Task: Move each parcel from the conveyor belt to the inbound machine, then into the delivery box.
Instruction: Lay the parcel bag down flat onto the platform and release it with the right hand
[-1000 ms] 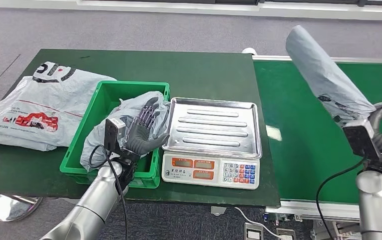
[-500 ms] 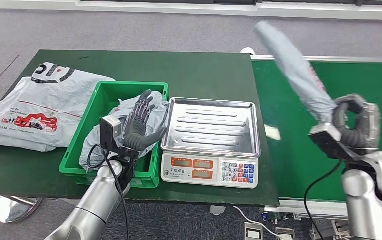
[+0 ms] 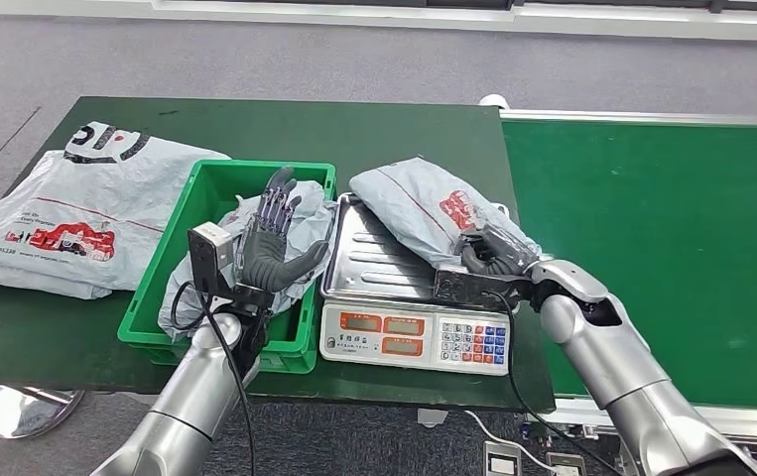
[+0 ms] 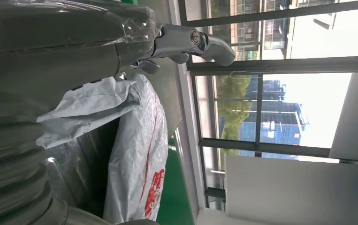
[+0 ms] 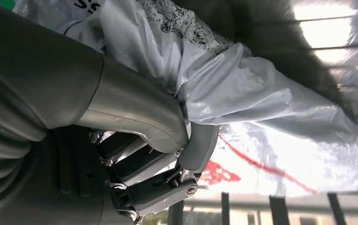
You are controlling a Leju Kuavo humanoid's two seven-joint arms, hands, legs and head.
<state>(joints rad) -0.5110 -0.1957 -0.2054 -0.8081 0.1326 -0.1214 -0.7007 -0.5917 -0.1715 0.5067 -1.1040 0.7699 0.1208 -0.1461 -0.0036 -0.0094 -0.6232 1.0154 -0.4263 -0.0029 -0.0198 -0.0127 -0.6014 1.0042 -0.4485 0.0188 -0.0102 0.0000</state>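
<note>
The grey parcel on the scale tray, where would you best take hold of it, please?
Probably its near bunched end, from the conveyor side, where the right hand already grips the grey parcel. The slack film gathers there, while the far end lies flat across the scale tray.

Grey parcel (image 3: pixel 422 203) with red print, green bin (image 3: pixel 213 188), silver scale tray (image 3: pixel 374 260), green belt (image 3: pixel 652 218).

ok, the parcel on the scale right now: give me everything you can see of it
The parcel is a soft grey plastic mailer bag, wrinkled, with a red printed mark and thin red line on top. It lies slanted across the far right part of the scale's steel tray, its far end hanging past the tray rim over the green table. The right hand grips its near end; the right wrist view shows fingers closed on bunched plastic. Contents cannot be seen.
</note>
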